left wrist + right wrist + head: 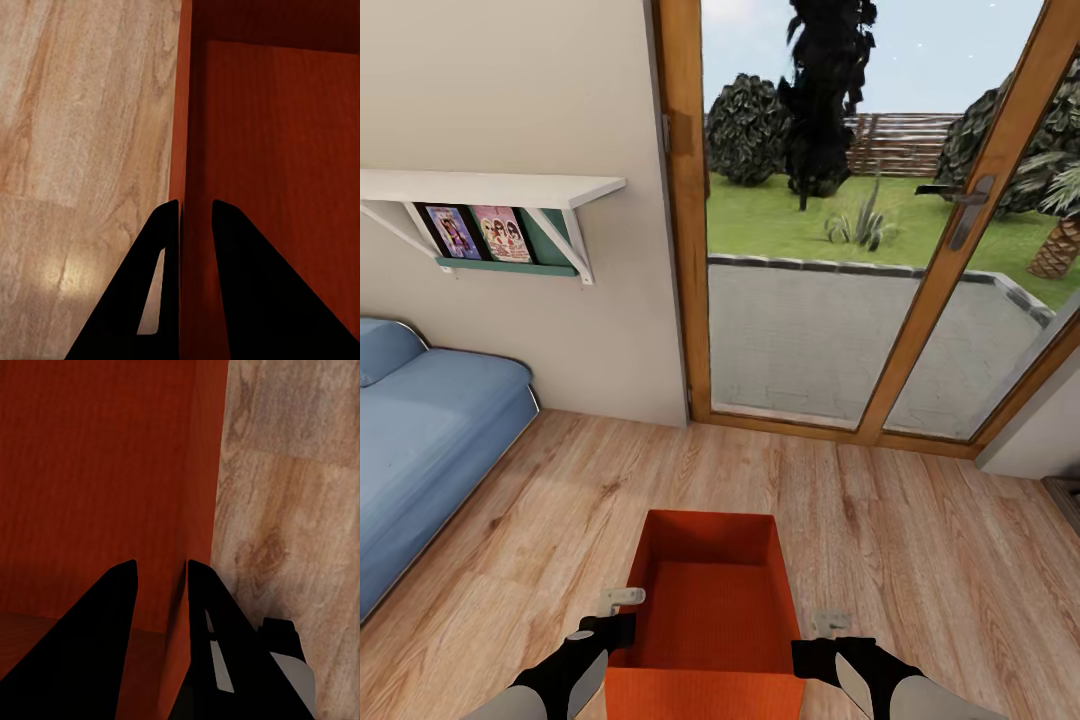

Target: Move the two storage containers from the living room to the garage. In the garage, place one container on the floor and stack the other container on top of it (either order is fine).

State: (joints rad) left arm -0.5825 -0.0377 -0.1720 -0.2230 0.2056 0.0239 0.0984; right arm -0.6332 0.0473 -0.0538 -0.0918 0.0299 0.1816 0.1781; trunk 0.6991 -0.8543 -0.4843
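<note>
Bin held by both side walls, living room.
Left gripper and right gripper each pinch the container's thin wall; probably light, flexible.

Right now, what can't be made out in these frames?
- Storage container: near end cut off by the head view's bottom edge.
- Left gripper and right gripper: each straddles a side wall; contact unclear.
- Shelf: picture details too small.
</note>
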